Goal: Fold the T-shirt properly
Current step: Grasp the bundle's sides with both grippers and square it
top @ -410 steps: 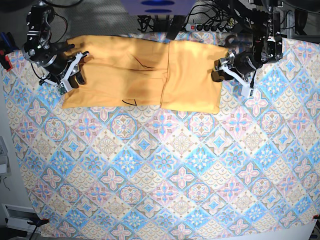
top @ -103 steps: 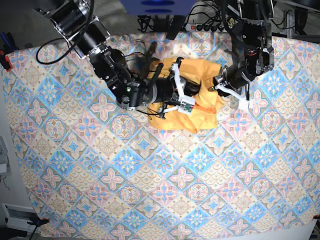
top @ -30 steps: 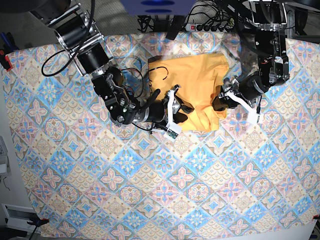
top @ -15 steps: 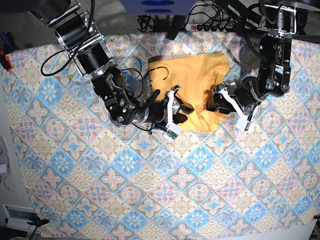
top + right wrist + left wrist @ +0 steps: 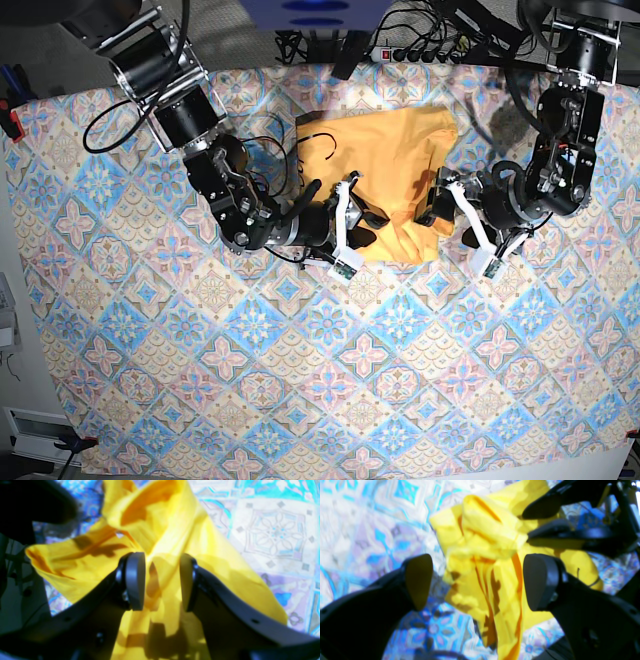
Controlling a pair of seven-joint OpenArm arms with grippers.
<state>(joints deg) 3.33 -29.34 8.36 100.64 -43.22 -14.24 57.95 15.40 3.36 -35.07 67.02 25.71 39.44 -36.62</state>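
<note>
Because the left gripper (image 5: 477, 582) has just spread wide, releasing the T-shirt (image 5: 395, 175), note the right gripper (image 5: 162, 581) is part open above it.

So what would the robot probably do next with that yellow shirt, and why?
Probably both grippers close on the shirt. The right gripper is part open around a bunched fold of the T-shirt, which sits as a compact rectangle on the tablecloth. The left gripper stands open, the shirt's edge between its fingers.
</note>
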